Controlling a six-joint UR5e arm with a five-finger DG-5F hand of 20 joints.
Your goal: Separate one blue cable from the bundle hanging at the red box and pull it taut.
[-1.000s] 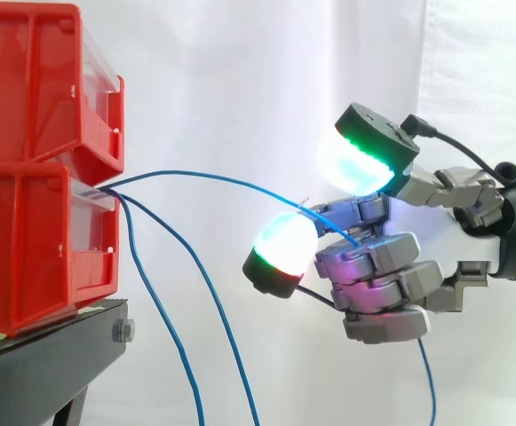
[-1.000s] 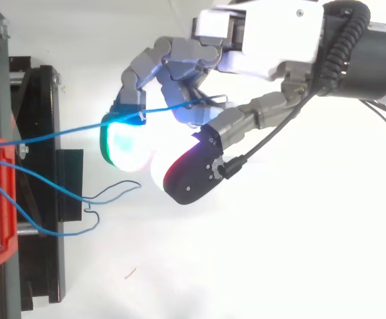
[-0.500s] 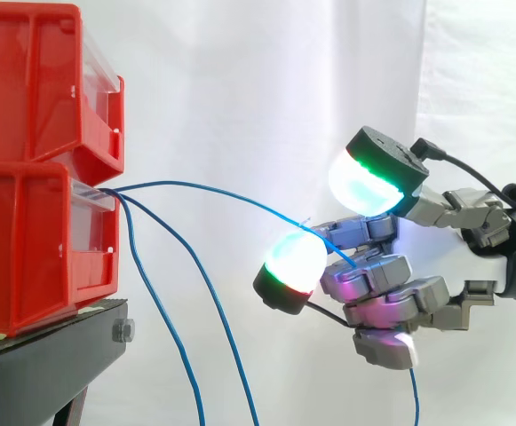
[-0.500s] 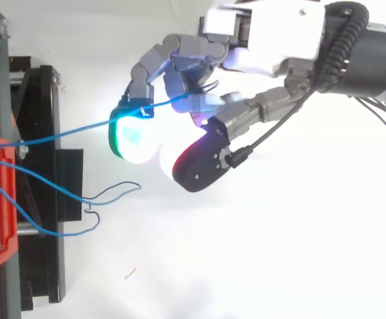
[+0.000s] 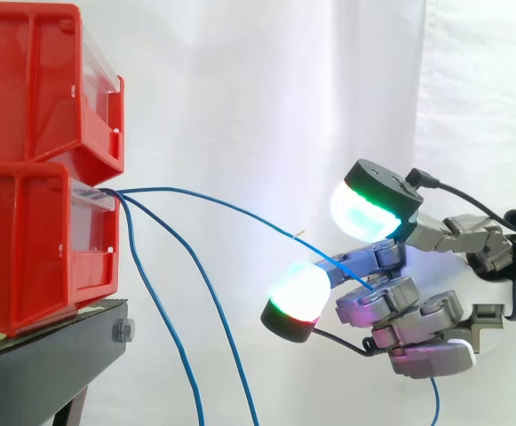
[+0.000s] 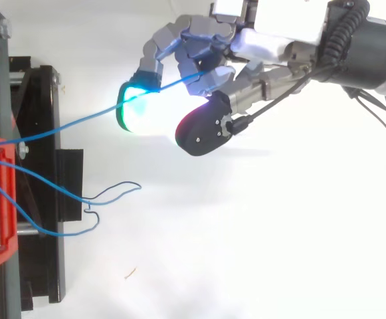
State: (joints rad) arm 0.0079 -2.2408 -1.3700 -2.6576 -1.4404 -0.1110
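Three thin blue cables come out of the lower red box (image 5: 35, 248) on the black stand. One blue cable (image 5: 231, 211) runs nearly straight from the box to my hand (image 5: 408, 311), which is shut on it, fingers curled round the strand; in the top view the same cable (image 6: 80, 121) crosses toward the hand (image 6: 206, 56). Its loose end hangs below the hand (image 5: 434, 404). The other two cables (image 5: 164, 311) droop down from the box and end in loops (image 6: 109, 194) on the white floor.
A second red box (image 5: 35, 80) sits stacked on the lower one. The black stand (image 5: 53, 364) carries both at the left. White curtain behind; white floor to the right of the stand.
My hand has moved right and lower in the side view, away from the box, carrying the held cable. The cable's arc has flattened into a straighter line.
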